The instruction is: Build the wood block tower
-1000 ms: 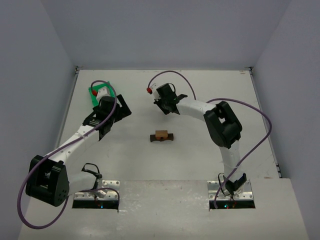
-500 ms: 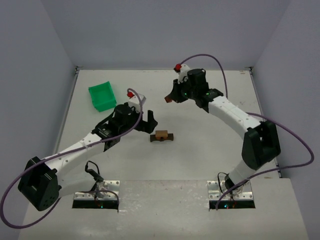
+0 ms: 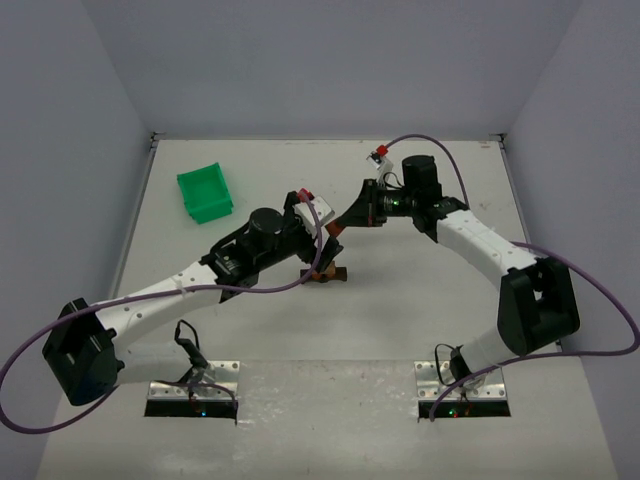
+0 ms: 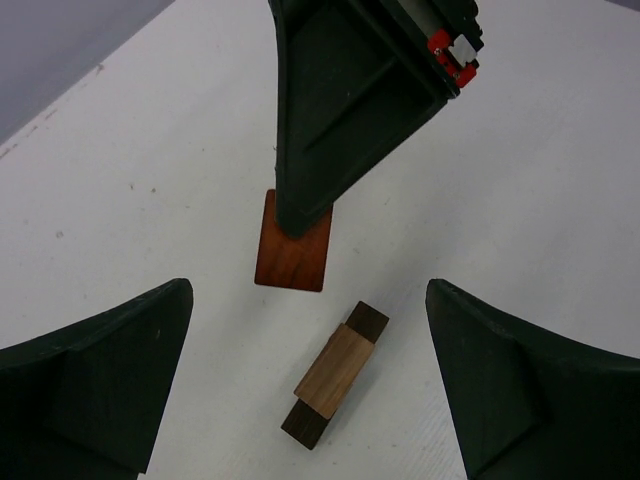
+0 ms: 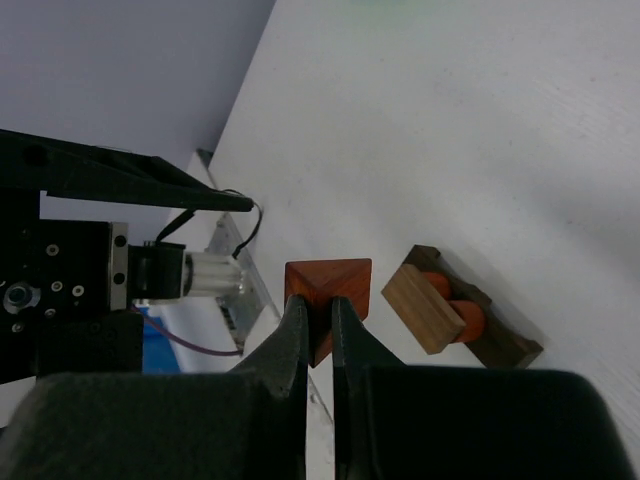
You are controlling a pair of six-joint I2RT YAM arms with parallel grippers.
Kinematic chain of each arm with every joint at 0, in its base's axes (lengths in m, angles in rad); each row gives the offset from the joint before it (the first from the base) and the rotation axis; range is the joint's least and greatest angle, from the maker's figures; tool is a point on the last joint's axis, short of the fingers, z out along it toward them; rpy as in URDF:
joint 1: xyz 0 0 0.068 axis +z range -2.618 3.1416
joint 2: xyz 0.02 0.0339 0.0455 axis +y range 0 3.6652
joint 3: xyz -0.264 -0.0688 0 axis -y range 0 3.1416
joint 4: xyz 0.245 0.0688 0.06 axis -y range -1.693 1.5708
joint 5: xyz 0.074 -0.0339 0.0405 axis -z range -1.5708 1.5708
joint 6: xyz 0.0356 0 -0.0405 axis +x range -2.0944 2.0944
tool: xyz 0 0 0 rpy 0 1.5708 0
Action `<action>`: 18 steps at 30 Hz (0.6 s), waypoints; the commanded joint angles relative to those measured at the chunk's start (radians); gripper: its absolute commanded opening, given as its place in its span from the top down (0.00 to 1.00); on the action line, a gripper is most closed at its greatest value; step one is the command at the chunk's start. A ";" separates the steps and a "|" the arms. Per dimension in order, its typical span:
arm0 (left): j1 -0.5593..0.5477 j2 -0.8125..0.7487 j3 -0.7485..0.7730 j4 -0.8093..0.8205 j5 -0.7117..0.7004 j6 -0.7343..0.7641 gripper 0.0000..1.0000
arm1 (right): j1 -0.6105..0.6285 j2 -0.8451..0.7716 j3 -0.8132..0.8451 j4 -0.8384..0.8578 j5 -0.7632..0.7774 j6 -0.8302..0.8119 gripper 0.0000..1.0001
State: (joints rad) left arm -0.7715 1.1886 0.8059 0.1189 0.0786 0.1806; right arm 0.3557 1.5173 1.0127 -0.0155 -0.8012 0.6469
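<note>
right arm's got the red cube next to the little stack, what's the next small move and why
Probably hold the right gripper's red cube between the left gripper's open fingers, so the left gripper can take it. The cube is clamped but hangs beside the stack, not above it, and the left gripper is open and facing the cube.
</note>
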 commanded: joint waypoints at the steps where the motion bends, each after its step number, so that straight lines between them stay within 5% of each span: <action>1: 0.000 0.021 0.054 0.059 0.021 0.047 0.06 | -0.003 -0.048 -0.013 0.131 -0.128 0.100 1.00; 9: -0.002 0.009 0.039 0.050 0.076 0.051 0.33 | -0.005 -0.055 -0.023 0.162 -0.133 0.147 1.00; 18: 0.000 -0.015 0.033 0.053 0.072 0.056 0.48 | -0.009 -0.052 -0.013 0.137 -0.139 0.134 1.00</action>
State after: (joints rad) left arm -0.7715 1.2080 0.8238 0.1307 0.1352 0.2286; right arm 0.3550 1.4952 0.9932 0.0879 -0.9183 0.7856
